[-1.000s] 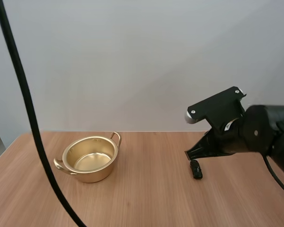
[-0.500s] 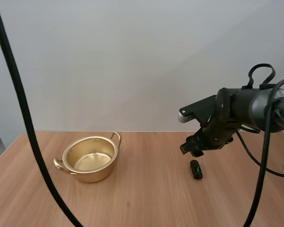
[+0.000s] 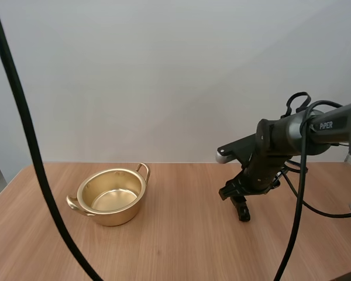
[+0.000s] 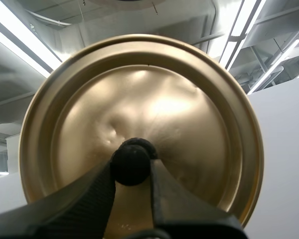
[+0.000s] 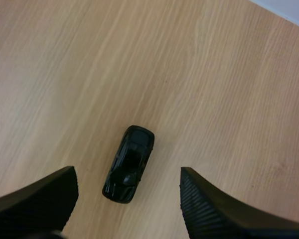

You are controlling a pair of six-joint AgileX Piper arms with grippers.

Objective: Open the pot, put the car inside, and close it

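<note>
**Right gripper spread over the car; lid held aloft by the left**

The pot (image 3: 120,217) is round, shiny gold metal with two loop handles. It stands open on the pale wood-grain table (image 3: 181,249), well to the left of the car (image 5: 129,163). The car is small, glossy black and rounded, and it lies on bare table.

The right gripper (image 3: 234,191) hangs just above the car. Its ribbed black fingers (image 5: 219,211) are spread wide, one on each side of the car and not touching it.

The left gripper (image 4: 131,168) pinches the lid's round black knob (image 4: 129,157) between its tips. The lid (image 4: 194,119) is a gold disc with a stepped rim, its brushed surface slightly dented near the knob.

Compared with half a second ago, the right gripper has dropped closer to the car. The pot and car have not moved.
</note>
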